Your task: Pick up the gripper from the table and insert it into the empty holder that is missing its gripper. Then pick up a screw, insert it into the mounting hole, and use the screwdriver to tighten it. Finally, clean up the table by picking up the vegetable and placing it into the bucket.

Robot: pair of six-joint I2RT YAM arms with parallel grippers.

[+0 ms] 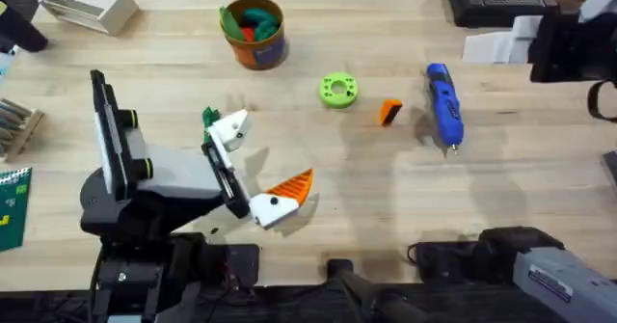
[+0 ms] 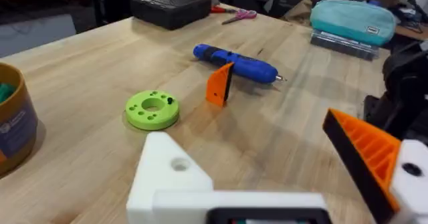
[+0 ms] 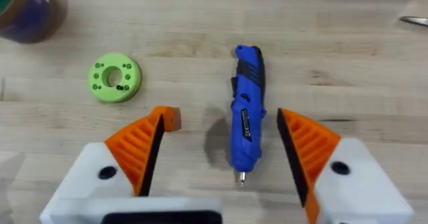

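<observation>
Screwdriver (image 3: 245, 117) lies btwn right gripper's (image 3: 221, 157) wide-open jaws, untouched; left gripper (image 1: 260, 164) open, empty.

The screwdriver (image 1: 443, 105) lies with bare table on its far-right side, and in the right wrist view it sits between spread fingers (image 3: 137, 147), untouched. The orange gripper (image 1: 388, 112) stands near its other side, and the green disc (image 1: 337, 90) just beyond narrows that approach. The bucket (image 1: 254, 34) stands well apart at the back.
</observation>
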